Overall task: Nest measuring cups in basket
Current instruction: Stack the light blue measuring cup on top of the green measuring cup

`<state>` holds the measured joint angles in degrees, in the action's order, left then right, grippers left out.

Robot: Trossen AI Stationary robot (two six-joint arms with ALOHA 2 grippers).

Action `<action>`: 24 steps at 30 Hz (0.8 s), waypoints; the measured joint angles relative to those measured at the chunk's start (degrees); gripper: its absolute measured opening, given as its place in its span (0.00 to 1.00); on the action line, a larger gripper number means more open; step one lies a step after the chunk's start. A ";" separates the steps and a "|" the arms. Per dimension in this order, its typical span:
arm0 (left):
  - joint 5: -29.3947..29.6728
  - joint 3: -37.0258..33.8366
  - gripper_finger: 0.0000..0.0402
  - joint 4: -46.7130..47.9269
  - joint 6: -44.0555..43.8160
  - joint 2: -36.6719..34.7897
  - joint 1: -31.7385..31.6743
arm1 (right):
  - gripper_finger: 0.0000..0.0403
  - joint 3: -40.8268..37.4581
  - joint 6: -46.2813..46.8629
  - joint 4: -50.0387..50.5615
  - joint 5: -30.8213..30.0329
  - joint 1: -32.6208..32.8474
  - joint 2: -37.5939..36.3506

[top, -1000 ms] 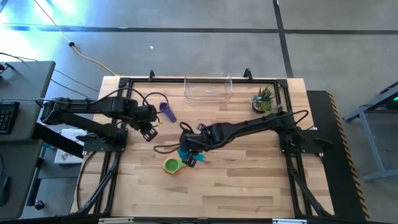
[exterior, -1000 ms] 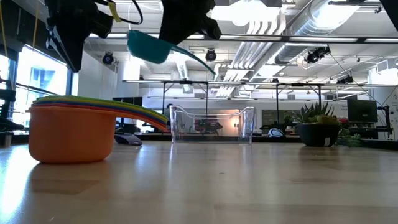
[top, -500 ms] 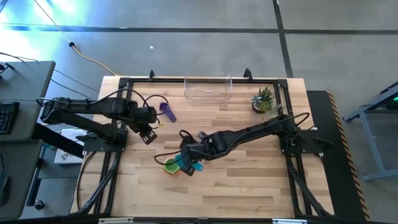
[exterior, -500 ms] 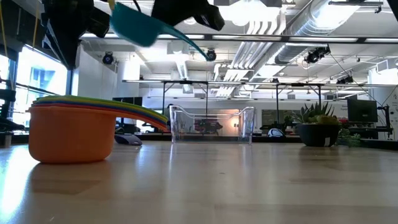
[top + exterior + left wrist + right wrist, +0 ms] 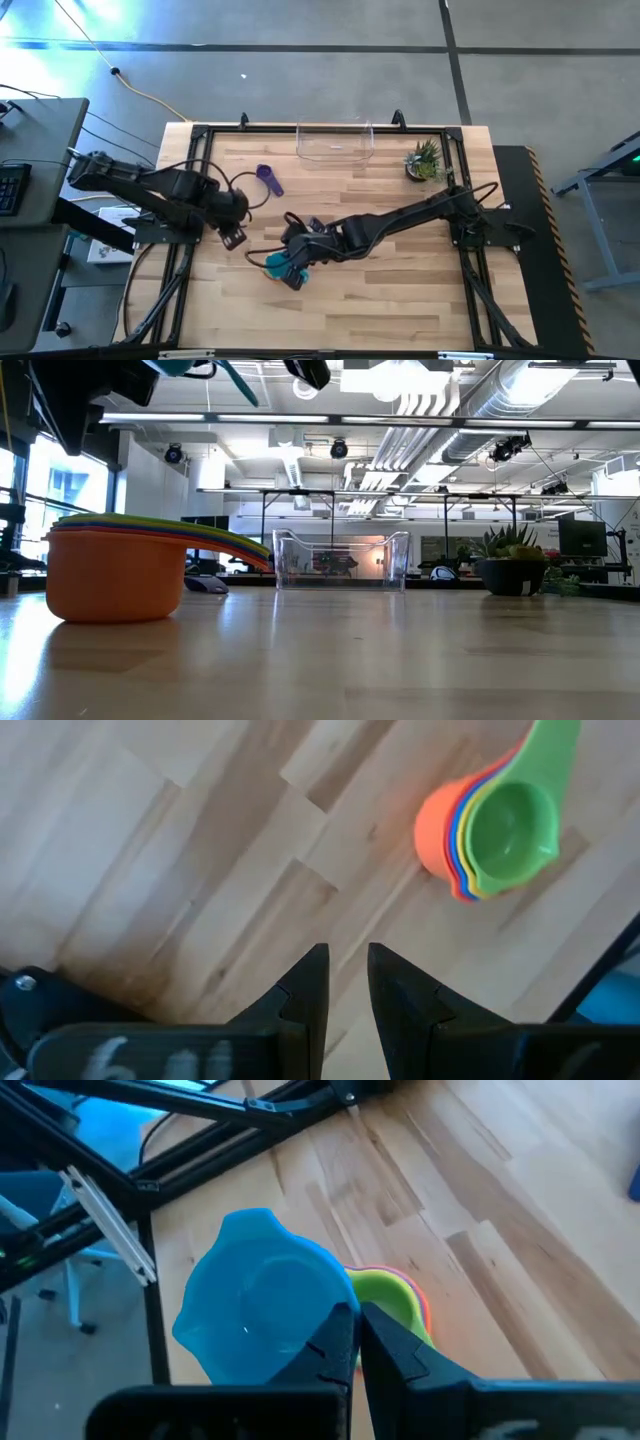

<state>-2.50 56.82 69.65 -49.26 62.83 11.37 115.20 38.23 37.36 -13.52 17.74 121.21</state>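
An orange, blue, yellow and green nested stack of measuring cups [image 5: 273, 263] stands on its base on the table's near left part; it also shows in the left wrist view [image 5: 495, 828] and the low view [image 5: 110, 575]. My right gripper [image 5: 292, 270] hangs over it, shut on a teal cup [image 5: 262, 1298]. A purple cup [image 5: 267, 178] lies alone farther back. The clear basket [image 5: 335, 142] stands at the far edge. My left gripper [image 5: 346, 988] hovers left of the stack, narrowly open, with bare wood showing between its fingers. My right gripper pinches the teal cup's handle [image 5: 340, 1316] between its two fingers, right where it meets the bowl. The fingers slant down from the table's right side. The cup is lifted clear, its open side up and tilted, above the green top cup [image 5: 392, 1296] of the stack.
A small potted plant [image 5: 424, 160] stands at the far right, beside the basket. Black frame rails run along the table's left and right edges, and cables trail across the wood near both arms. Bare wood lies between the stack and the basket.
My right gripper has carried the teal cup toward the table's left and near edges and upward, so that it now hangs over the stack. My left gripper has swung toward the near edge. The stack has not moved.
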 joint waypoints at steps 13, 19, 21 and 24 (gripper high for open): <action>0.15 0.00 0.16 -0.02 -14.88 0.00 6.64 | 0.00 -0.04 -14.34 -3.56 3.98 -3.76 0.00; 0.20 0.00 0.16 -0.04 -20.53 0.00 6.80 | 0.00 1.72 -18.31 -3.70 9.61 -6.62 0.15; 0.48 0.00 0.16 -0.06 -21.18 -0.02 6.80 | 0.00 3.29 -20.67 -2.87 9.60 -7.22 0.15; 0.83 0.00 0.16 -0.08 -21.45 -0.02 6.80 | 0.00 5.57 -22.83 -0.36 9.76 -7.89 0.13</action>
<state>-1.67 56.82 69.57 -70.71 62.81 18.17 120.77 15.41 37.00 -3.76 9.84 121.34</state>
